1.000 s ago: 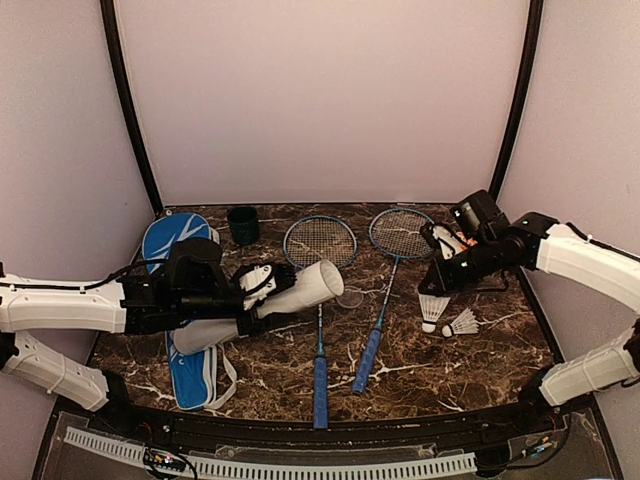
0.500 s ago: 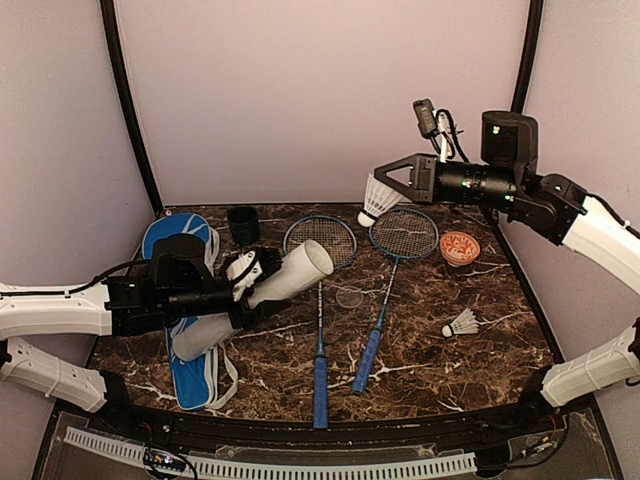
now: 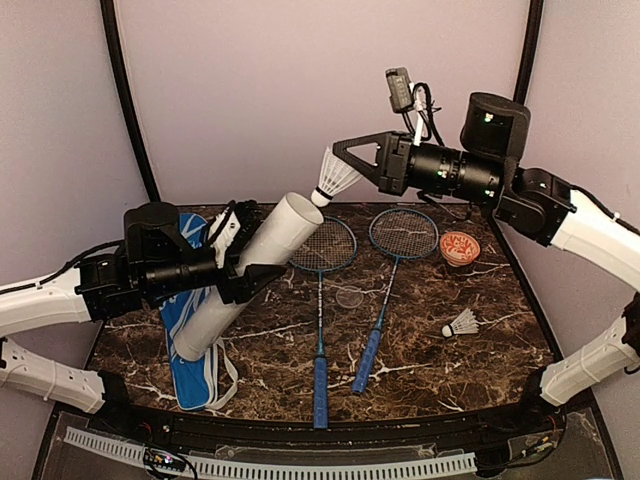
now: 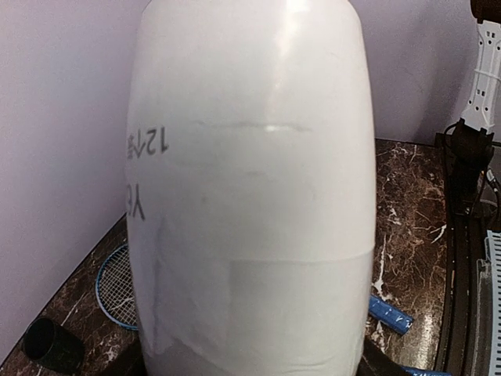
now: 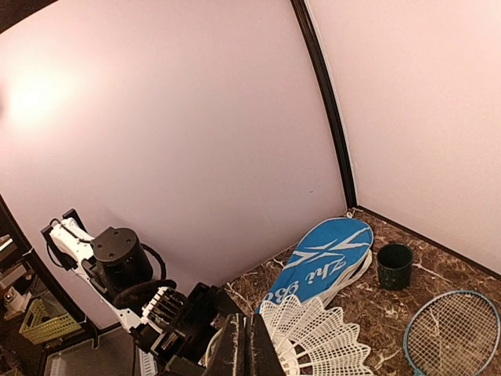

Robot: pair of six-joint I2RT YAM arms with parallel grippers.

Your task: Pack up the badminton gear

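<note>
White stuff first, far left: a long white tube (image 3: pixel 283 228) clamped round its middle by the left gripper (image 3: pixel 245 258), jaws spread wide to fit it. Tilted, open mouth up and aimed at the middle of the scene. Below its low end, a blue racket bag with white lettering (image 3: pixel 190 375), flat on the brown marble-look table (image 3: pixel 440 370).

Moving right: a blue-handled racket (image 3: pixel 320 385) and a second blue-handled racket (image 3: pixel 367 360), flat side by side mid-table, not bagged yet. Above them, a white feather shuttlecock (image 3: pixel 333 178) nipped by its skirt in the right gripper (image 3: pixel 342 158), jaws squeezed tight. Cork end pointing down-left, just off the tube's mouth, not inside. Further right, a second white shuttlecock (image 3: pixel 462 323) on the table, well apart from a small round orange-patterned dish (image 3: pixel 459 247).

Reads as the feed-the-birdie-into-the-tube step. Tips:
- Line the cork up with the tube's long axis, not just the rim.
- Go cork first and slow, to fold the feathers in instead of snagging them on the edge.
- Hold the tube dead steady on the left side.
- Let go only after getting the skirt past the lip.

No telling the tube's contents from here.
</note>
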